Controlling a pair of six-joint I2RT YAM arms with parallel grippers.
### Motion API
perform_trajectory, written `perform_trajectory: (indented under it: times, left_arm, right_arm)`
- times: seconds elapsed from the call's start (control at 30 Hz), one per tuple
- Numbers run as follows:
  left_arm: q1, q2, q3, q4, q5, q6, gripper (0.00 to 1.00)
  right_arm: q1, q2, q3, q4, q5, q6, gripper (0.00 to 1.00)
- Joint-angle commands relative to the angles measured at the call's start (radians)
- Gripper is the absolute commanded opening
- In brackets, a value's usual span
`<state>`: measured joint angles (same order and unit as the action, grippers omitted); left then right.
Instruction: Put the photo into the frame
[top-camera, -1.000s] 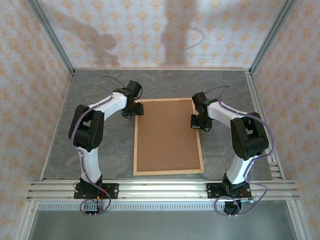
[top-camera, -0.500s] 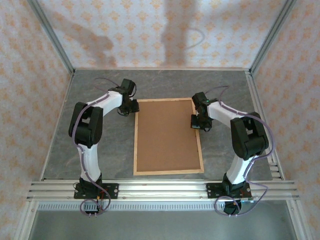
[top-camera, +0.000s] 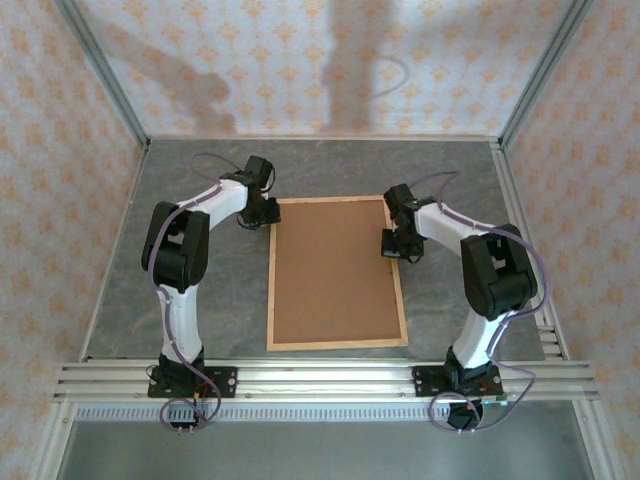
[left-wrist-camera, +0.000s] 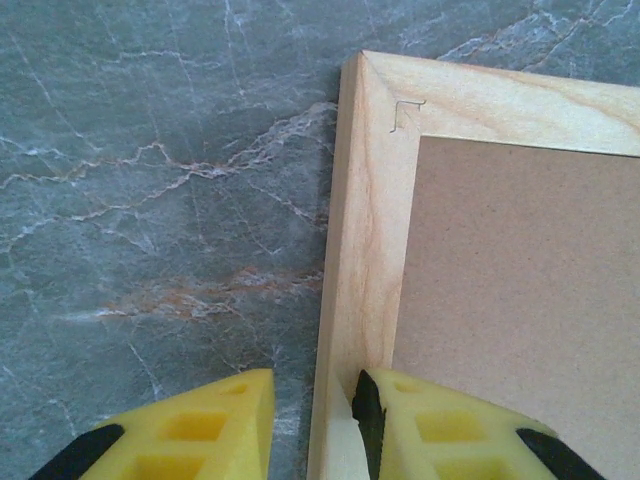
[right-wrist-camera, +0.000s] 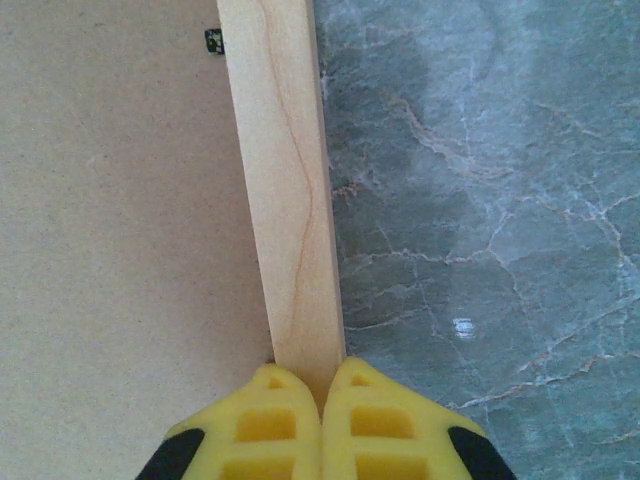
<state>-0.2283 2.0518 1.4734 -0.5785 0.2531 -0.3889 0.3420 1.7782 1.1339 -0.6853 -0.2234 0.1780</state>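
Pale wood strips form the frame (top-camera: 337, 345), which lies flat in the middle of the table (top-camera: 450, 170) with its long sides running away from the arm bases. A brown backing board (top-camera: 335, 270) fills its opening, so the side facing up is the back. In the left wrist view a metal staple (left-wrist-camera: 405, 112) sits across the mitred joint at the far left corner. In the right wrist view a small dark tab (right-wrist-camera: 214, 40) rests on the board right against the inner edge of the right strip.

At that far left corner the left end effector (left-wrist-camera: 315, 400) points down over the left strip. Its yellow fingers (left-wrist-camera: 200, 430) stand partly apart. One is over the bare table outside the frame, with a sliver of table visible between it and the strip's outer edge. The other overlaps the strip on the board side. It has no visible hold on anything.

On the opposite side the right end effector (right-wrist-camera: 322, 385) hangs over the right strip in its far half. Its two yellow fingers are pressed fully together with nothing between them, the tips over the wood. Whether they touch it cannot be told.

Grey veined stone-look surface surrounds the frame on all sides. Patterned cream walls (top-camera: 300, 60) enclose the table, and an aluminium rail (top-camera: 330, 378) at the near edge carries both arm bases.
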Motion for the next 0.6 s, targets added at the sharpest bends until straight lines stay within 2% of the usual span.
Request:
perform_trajectory:
  times: [0.0,0.1,0.37,0.57]
  left_arm:
    - [-0.034,0.059,0.002,-0.074,-0.045,0.038,0.31]
    - [-0.053,0.073,-0.009,-0.112,-0.071,0.048,0.31]
    - [-0.094,0.119,-0.009,-0.168,-0.052,0.065,0.31]
    - [-0.114,0.100,-0.051,-0.187,-0.038,0.061,0.31]
  right_arm:
    - [0.015,0.053,-0.010,0.009,-0.006,-0.003,0.03]
    - [0.013,0.052,-0.010,0.008,-0.005,-0.004,0.03]
    - [0.014,0.043,-0.013,0.008,-0.002,-0.003,0.03]
    - [0.012,0.037,-0.017,0.009,0.001,-0.004,0.03]
